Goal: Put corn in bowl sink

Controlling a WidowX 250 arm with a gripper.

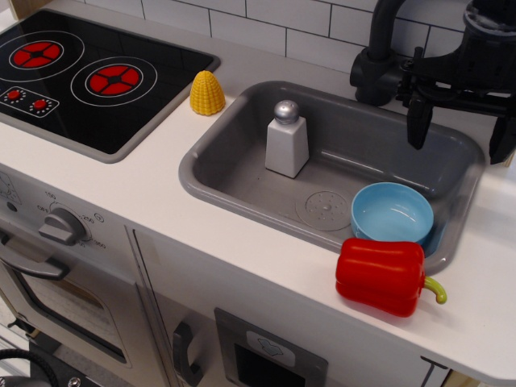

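Note:
The yellow corn stands upright on the white counter between the black stovetop and the sink's far left corner. The light-blue bowl sits empty in the front right corner of the grey sink. My black gripper hangs above the sink's far right corner, far to the right of the corn. Its two fingers are spread apart and hold nothing.
A white salt shaker with a silver top stands in the sink's left half. A red bell pepper lies on the counter in front of the bowl. A black faucet rises behind the sink. The stovetop is at the left.

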